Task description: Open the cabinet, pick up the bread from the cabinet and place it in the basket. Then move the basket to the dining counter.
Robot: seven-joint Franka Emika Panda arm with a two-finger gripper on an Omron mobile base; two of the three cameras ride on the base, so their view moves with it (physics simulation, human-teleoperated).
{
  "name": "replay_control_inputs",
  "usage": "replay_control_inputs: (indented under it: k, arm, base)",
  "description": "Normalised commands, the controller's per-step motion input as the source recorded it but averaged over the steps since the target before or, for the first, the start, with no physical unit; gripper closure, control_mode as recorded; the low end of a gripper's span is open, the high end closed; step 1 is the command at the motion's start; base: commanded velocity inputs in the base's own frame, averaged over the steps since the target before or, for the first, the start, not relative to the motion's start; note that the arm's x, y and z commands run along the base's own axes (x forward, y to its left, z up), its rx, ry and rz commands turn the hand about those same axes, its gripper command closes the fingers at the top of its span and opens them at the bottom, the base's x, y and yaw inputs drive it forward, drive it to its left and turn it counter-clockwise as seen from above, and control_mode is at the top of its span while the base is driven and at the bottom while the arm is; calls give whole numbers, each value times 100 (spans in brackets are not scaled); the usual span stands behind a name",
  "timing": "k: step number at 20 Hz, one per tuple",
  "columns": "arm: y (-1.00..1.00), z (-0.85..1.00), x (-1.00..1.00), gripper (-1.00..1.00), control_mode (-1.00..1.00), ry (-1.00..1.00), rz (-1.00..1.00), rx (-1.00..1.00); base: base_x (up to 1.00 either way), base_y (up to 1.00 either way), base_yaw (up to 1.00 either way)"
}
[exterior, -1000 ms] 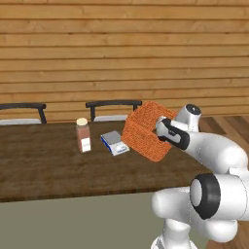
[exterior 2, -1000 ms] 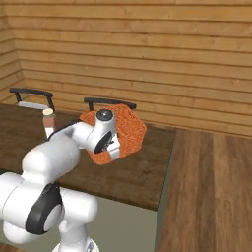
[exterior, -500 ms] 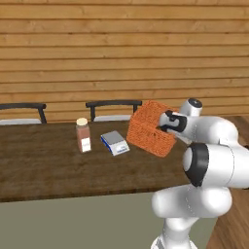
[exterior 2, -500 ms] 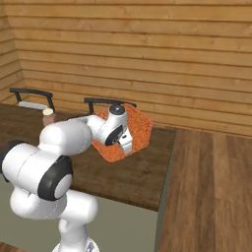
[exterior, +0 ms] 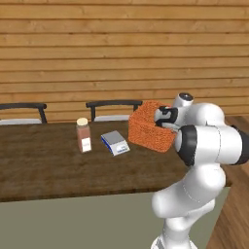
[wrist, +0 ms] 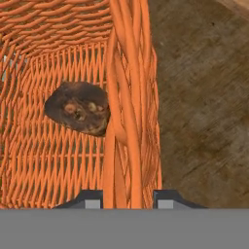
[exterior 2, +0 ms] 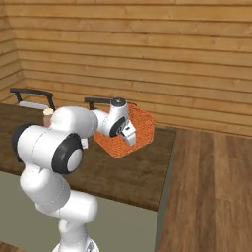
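The orange woven basket (exterior: 147, 129) (exterior 2: 141, 127) sits at the right end of the dark wood dining counter (exterior: 48, 160) (exterior 2: 133, 173), leaning slightly. My gripper (exterior: 163, 119) (exterior 2: 129, 136) (wrist: 124, 197) holds it by its near side, the jaws shut on the woven wall (wrist: 124, 121), one fingertip inside and one outside. In the hand view the bread (wrist: 78, 108), a small dark-brown lump, lies on the basket's floor. The bare counter top (wrist: 199, 97) shows right of the wall. The cabinet is out of view.
A brown bottle with a tan cap (exterior: 83, 135) (exterior 2: 47, 112) and a small white and blue box (exterior: 115, 142) stand left of the basket. Black-backed chairs (exterior: 113, 104) (exterior 2: 32, 93) line the far side. The counter's right edge (exterior 2: 167, 167) drops to a wooden floor.
The basket was held steeply tilted above the counter; it has swung down and away from me and now sits nearly level on the counter, with the arm stretched further out.
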Motion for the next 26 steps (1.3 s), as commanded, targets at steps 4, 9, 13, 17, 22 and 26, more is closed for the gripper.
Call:
replay_control_inputs:
  k: [4,9,13,17,22,26]
  arm:
    - [-26,-68,10,100,-100,11,12,-14]
    - [-28,-95,0,100,-100,12,18,-15]
    - [1,-66,-44,-100,-100,-2,16,-10]
    - [0,-3,-88,-100,-100,-5,12,0]
    - [0,0,-59,-100,-100,-4,8,0]
    - [0,6,-13,-100,-100,-12,0,0]
  base:
    - [0,0,0]
    - [0,0,0]
    - [0,0,0]
    - [0,0,0]
    - [0,0,0]
    - [0,0,0]
